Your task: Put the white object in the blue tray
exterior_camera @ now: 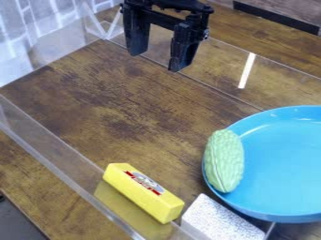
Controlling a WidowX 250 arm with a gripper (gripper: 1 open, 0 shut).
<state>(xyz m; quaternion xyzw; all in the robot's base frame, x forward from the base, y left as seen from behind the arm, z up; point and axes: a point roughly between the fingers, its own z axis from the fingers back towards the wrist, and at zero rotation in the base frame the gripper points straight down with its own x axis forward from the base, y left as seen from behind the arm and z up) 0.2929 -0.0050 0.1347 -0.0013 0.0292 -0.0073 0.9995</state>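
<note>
Sponge-like white block (223,221), likely light, soft and easy to squash, lies at the wooden counter's (113,103) near edge beside the blue tray (286,159), best pinched gently across its short sides, while the end effector (160,49) hangs spread and empty, well apart.

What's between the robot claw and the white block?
Mostly bare wooden table; close to the white block, the yellow bar sits beside that line. The camera view shows it. The gripper hangs open.

Glossy blue tray (282,159), rough speckled white object (223,223), worn wooden table (113,103).
</note>
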